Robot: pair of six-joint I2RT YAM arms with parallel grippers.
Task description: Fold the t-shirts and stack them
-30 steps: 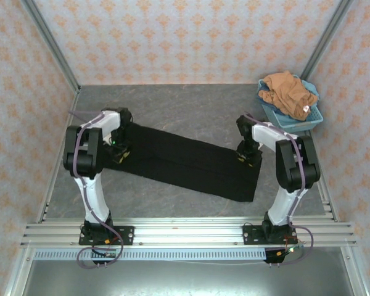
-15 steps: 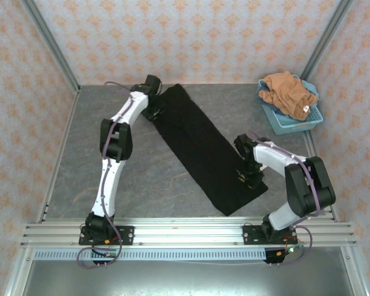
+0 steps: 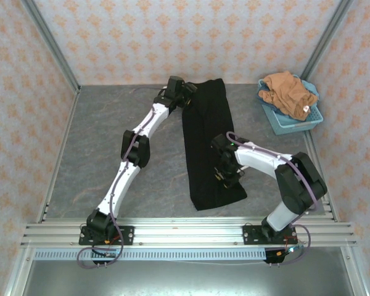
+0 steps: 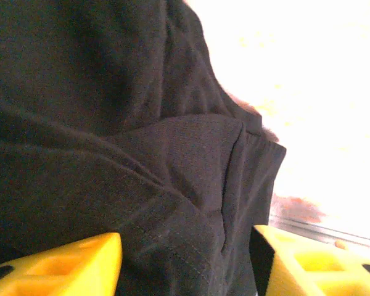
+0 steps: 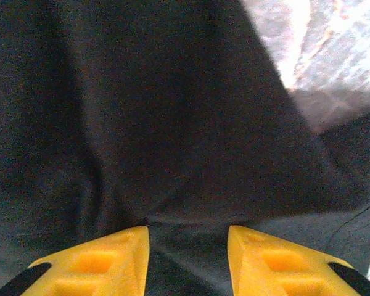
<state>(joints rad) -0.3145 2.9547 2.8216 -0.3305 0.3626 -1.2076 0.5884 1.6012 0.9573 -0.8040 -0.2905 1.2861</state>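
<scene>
The black t-shirt [image 3: 205, 132] lies folded into a long narrow strip, running from the back wall toward the front of the table. My left gripper [image 3: 184, 98] is stretched out to the strip's far left corner. In the left wrist view its yellow fingers [image 4: 80, 262] stand wide apart and open over the dark cloth [image 4: 142, 123]. My right gripper [image 3: 226, 174] sits on the strip's near right edge. Its jaws are part open over a gathered fold of the black cloth [image 5: 172, 123]. The orange-brown t-shirt [image 3: 287, 91] is bunched up in the basket.
The light-blue plastic basket [image 3: 291, 123] stands at the back right against the wall. Patterned walls and metal frame rails close in the grey table [image 3: 111, 142] on three sides. Bare tabletop lies left of the strip.
The black strip has swung from lying across the table to pointing front to back. My left arm reached far back and its jaws opened. My right gripper slid left and nearer.
</scene>
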